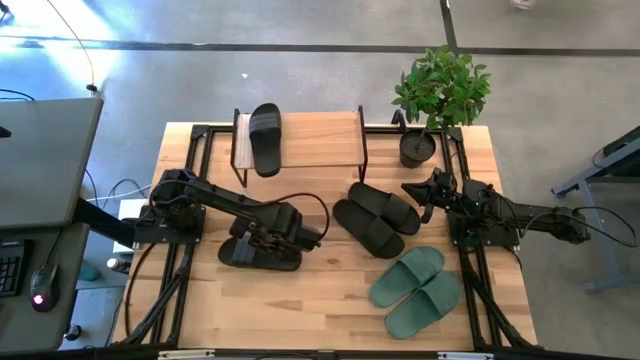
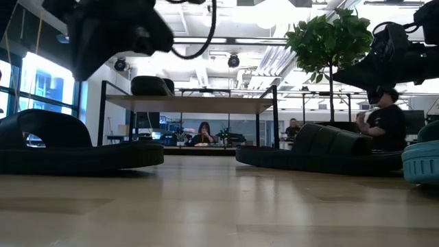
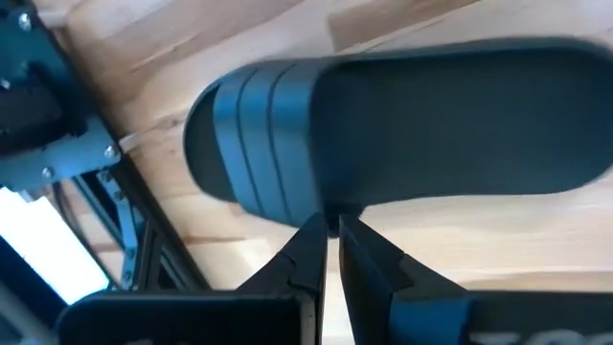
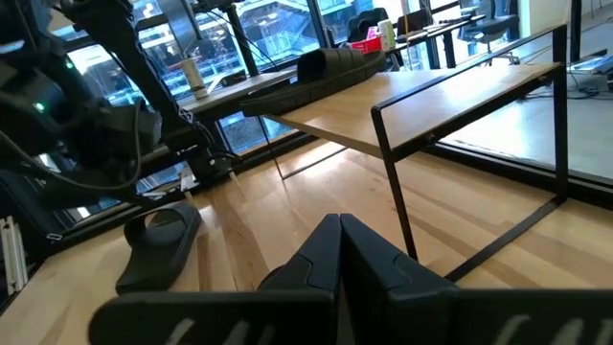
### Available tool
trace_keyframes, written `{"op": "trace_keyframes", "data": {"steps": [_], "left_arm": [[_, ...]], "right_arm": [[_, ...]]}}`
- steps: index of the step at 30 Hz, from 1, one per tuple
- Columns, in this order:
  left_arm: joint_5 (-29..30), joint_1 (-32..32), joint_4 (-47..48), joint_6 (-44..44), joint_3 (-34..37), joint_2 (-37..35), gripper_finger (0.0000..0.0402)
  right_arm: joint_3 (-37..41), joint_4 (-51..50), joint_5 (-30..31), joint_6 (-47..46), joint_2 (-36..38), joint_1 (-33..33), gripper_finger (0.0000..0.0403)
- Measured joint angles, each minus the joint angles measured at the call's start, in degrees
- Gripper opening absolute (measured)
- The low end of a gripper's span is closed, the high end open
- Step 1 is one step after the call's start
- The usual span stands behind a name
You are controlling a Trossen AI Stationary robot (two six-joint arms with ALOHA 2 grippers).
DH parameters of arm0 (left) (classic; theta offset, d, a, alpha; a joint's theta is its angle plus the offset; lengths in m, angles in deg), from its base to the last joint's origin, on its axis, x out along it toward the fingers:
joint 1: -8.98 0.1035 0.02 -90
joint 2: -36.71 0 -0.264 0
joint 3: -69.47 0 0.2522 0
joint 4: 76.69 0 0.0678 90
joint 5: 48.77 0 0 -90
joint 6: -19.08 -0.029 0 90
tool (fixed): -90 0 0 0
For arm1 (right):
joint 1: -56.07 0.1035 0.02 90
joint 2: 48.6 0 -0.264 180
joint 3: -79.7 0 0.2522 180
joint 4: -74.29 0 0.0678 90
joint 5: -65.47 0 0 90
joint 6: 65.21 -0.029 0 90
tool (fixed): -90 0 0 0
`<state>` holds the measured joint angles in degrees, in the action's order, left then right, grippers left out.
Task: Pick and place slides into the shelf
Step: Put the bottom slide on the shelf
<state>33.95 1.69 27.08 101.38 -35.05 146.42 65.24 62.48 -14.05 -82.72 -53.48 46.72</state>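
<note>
Just beyond the left gripper (image 3: pixel 330 235), whose jaws are nearly closed and empty, lies a black slide (image 3: pixel 402 125) on the table (image 1: pixel 320 300).

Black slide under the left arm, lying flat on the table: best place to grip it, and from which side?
Grip the black slide by its ribbed strap, probably from above: the sole lies flat on the table, so the arched strap is the only raised part with room beneath for a finger. The left pincer, fingers nearly together, hovers well above the slide.
</note>
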Motion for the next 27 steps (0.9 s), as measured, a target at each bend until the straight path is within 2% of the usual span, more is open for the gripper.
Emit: {"op": "trace_keyframes", "data": {"steps": [4, 7, 11, 17, 27], "left_arm": [[-2.5, 0.0, 0.0, 1.0, 2.6, 0.0, 0.0023], [-3.1, 0.0, 0.0, 5.1, 4.9, 0.0, 0.0038], [-4.9, 0.2, 0.0, 8.8, 7.0, 0.0, 0.0077], [-5.6, -0.2, -0.9, 6.7, 7.5, 0.0, 0.0137], [-1.7, -0.2, -5.2, 4.7, 7.5, 0.6, 0.0224]], "right_arm": [[0.0, 0.0, 0.0, 0.0, 0.0, 0.0, 0.0000], [0.0, 0.0, -0.1, 0.0, 0.0, 0.0, 0.0000], [0.0, 0.0, -0.1, 0.0, 0.0, 0.0, 0.0000], [0.0, 0.0, -0.1, 0.0, 0.0, 0.0, 0.0000], [0.0, 0.0, -0.1, 1.1, 0.0, 0.0, 0.0000]]}}
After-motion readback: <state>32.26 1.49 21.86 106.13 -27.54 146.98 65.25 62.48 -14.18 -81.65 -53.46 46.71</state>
